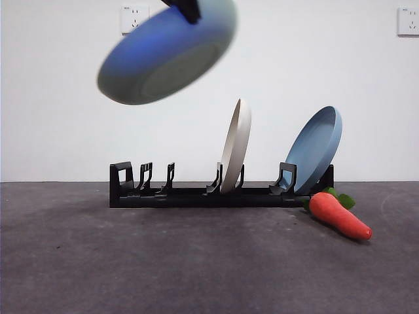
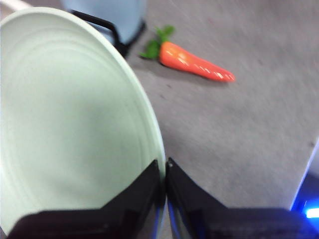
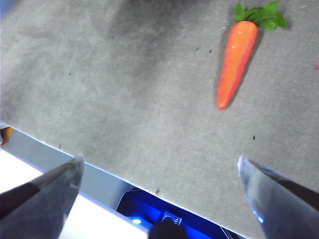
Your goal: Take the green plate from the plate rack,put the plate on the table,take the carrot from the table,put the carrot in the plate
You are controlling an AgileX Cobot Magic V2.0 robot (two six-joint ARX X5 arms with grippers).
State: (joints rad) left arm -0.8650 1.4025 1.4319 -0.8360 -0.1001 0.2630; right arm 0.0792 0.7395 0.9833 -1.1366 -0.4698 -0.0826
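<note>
The green plate [image 1: 167, 55] hangs tilted high above the left end of the plate rack [image 1: 196, 195], its underside looking bluish in the front view. In the left wrist view the pale mint plate [image 2: 65, 119] fills the left half of the frame, and my left gripper [image 2: 165, 172] is shut on its rim. The carrot [image 1: 338, 214] lies on the table [image 1: 163, 261] just right of the rack, leaves toward the rack. My right gripper [image 3: 159, 172] is open, held over the table's near edge with the carrot [image 3: 238, 62] beyond it.
A cream-white plate [image 1: 236, 145] stands upright mid-rack and a blue plate [image 1: 315, 149] leans in the right slot. The rack's left slots hold nothing. Two wall sockets [image 1: 134, 18] sit high on the white wall.
</note>
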